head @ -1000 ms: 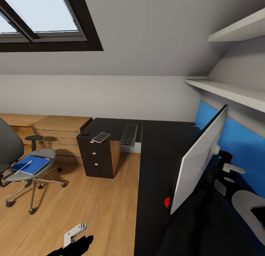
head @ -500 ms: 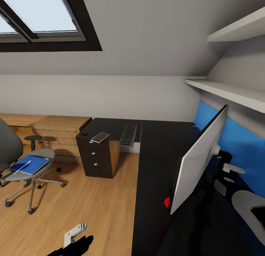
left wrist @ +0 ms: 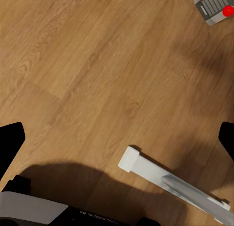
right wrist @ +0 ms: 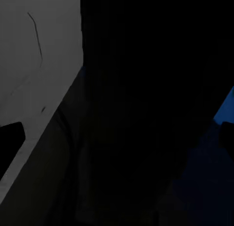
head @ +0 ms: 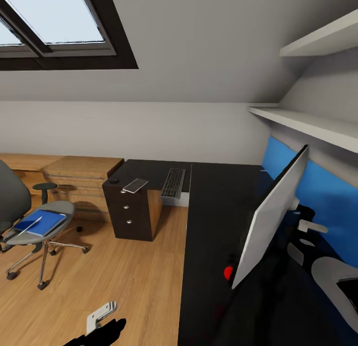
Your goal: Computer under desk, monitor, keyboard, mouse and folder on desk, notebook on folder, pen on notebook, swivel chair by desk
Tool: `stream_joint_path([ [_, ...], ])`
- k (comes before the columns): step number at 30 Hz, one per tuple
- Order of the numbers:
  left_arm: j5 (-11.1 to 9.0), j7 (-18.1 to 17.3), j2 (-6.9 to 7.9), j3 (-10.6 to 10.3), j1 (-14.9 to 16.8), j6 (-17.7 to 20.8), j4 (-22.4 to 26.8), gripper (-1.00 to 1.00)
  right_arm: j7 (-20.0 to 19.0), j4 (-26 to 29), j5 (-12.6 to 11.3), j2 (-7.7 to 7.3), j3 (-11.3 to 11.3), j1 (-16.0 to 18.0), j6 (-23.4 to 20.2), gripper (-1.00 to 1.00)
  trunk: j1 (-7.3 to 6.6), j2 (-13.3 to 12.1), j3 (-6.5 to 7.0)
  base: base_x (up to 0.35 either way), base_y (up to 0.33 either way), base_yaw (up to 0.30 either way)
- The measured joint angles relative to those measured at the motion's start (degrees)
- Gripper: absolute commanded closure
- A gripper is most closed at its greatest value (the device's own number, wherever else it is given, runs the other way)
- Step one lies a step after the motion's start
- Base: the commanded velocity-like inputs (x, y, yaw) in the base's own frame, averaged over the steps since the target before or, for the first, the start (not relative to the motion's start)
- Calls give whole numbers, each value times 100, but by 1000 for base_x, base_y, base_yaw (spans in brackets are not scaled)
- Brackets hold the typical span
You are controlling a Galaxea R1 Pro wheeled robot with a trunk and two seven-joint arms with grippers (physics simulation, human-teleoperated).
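Monitor point(head: 271, 214) thin, silver-white back, on glossy black desk point(head: 211, 212).

White and grey rounded arm links point(head: 332, 271) with black joints; black fingers point(left wrist: 10, 141), dark base

The monitor point(head: 271, 216) leans further over than half a second ago: its silver-white back tips more, its lower edge sits a little further right and its red dot point(head: 228, 273) sits slightly further right on the desk point(head: 214, 197) top. The right arm's white links point(head: 318, 246) beside it sit a little higher and closer to the screen. Between one second and half a second ago the whole view slides slightly left, so the camera turns.
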State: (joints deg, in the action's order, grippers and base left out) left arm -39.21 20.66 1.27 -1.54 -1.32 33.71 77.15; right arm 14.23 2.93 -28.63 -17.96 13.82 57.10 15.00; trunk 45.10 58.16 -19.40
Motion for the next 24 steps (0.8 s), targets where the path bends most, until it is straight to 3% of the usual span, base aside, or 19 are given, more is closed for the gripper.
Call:
stream_joint_path([
  [14, 0, -3, 1, 0, 0, 0, 0, -100, 3, -3, 55, 6, 2, 0, 0, -100, 0, 0, 0, 0, 0, 0],
  [24, -1, -4, 5, 0, 0, 0, 0, -100, 3, -2, 56, 12, 1, 0, 0, -100, 4, 0, 0, -281, 15, 0],
])
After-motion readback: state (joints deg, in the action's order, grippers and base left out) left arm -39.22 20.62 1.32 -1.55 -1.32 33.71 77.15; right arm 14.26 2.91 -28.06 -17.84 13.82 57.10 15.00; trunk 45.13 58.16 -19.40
